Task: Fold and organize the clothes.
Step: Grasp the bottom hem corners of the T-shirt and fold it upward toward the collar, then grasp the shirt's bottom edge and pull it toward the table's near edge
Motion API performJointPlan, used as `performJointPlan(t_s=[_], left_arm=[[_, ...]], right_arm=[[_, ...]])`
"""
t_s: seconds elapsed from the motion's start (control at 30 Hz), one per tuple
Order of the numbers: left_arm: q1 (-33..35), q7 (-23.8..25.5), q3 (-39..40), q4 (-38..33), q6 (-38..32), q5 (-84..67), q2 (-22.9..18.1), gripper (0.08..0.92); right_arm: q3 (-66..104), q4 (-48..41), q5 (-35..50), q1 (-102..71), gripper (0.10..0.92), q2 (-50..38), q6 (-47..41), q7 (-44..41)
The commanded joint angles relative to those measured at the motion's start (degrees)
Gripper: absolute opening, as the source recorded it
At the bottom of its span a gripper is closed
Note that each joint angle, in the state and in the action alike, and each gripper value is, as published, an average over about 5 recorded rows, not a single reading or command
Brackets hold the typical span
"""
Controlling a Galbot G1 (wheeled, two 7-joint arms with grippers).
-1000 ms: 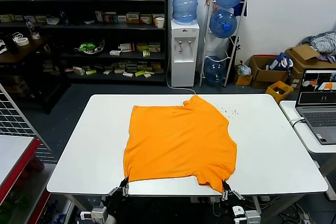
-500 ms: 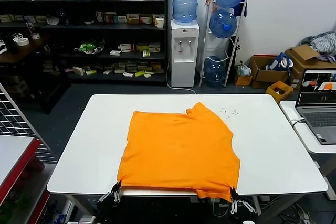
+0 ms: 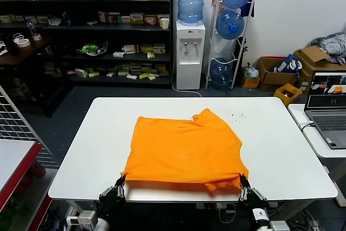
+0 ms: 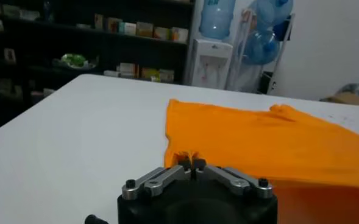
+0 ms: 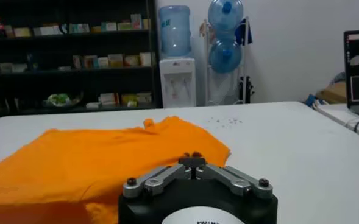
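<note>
T-shirt [image 3: 184, 152] is laid flat on the white bench [image 3: 81, 150], roughly centred, collar end to the right, near side edge lifted just off the near edge. No lettering is visible, so the printed side is presumably face down.

Left gripper [image 3: 120, 181] is clamped on the near-left hem corner; in the left wrist view a pinch of orange cloth is seen between the closed fingers [image 4: 184, 163]. Right gripper [image 3: 243, 183] is clamped on the near shoulder, by the sleeve; its fingers are together, but in the right wrist view the trapped cloth itself is hard to make out. Both corners are held at about equal height, side edge stretched between them with a slight sag near the right side.

Step in hand, as judged: first fold, near side to be carried toward the far side.

Next move calls for:
- both corners raised and carried forward together, spacing kept so the side edge stays taut
- the side edge laid down square to the far edge, then released
- right-side sag watched, since a crease could be set there

Only a scatter of small specks is lying on the bench near the cloth.
</note>
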Motion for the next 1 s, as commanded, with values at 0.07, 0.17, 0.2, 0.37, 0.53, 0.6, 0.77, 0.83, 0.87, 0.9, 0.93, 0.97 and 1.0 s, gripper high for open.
performJointPlan(t_s=[0.07,0.17,0.2,0.37,0.53,0.6,0.77,0.83,0.87,0.9,0.93,0.97,1.0], left_arm=[[-11.82,0.45,4.15,5.98,0.67,-1.67,1.65,0.097],[-14.29,0.39,5.38,9.13,0.69,-1.07,1.58,0.097],[-15.01,0.40,5.64,10.23,0.69,-0.82,1.49,0.097],[-18.50,0.56,6.94,15.38,1.26,-0.25,0.97,0.099],[-20.87,1.31,7.46,19.74,2.43,-0.13,-0.27,0.191],[-21.21,1.26,7.30,20.84,2.32,0.13,-0.74,0.251],[-19.03,1.30,5.07,19.01,2.14,0.54,-0.55,0.390],[-16.75,1.37,3.62,16.70,1.99,0.51,-0.13,0.442],[-15.42,1.31,2.85,15.46,1.85,0.49,0.02,0.468],[-14.00,1.24,2.06,14.31,1.62,0.48,0.08,0.494],[-12.43,1.19,1.30,13.22,1.35,0.48,0.06,0.529],[-10.76,1.19,0.56,12.17,1.08,0.48,-0.03,0.563],[-9.08,1.23,-0.10,11.23,0.81,0.47,-0.18,0.589]], right_arm=[[-1.31,-3.14,4.53,11.34,0.125,-3.07,-4.76,1.90],[-2.68,-5.49,5.91,14.27,0.125,-4.40,-6.07,2.13],[-3.15,-6.39,6.29,15.23,0.125,-4.72,-6.37,2.14],[-5.83,-11.52,7.26,20.14,0.129,-5.48,-7.07,2.06],[-7.98,-16.57,5.16,23.89,0.233,-4.53,-6.41,0.69],[-8.20,-18.77,3.65,25.18,0.294,-3.83,-5.26,-0.30],[-7.47,-19.26,1.11,24.66,0.432,-3.53,-3.64,-3.17],[-6.52,-17.79,0.29,22.17,0.493,-4.03,-3.09,-4.38],[-5.93,-16.99,-0.16,20.60,0.519,-4.34,-2.71,-4.92],[-5.26,-16.17,-0.54,18.81,0.554,-4.70,-2.28,-5.43],[-4.51,-15.48,-0.84,17.04,0.580,-5.03,-1.91,-5.95],[-3.75,-14.85,-1.01,15.36,0.606,-5.34,-1.63,-6.54],[-2.98,-14.31,-0.97,13.68,0.640,-5.67,-1.50,-7.15]])
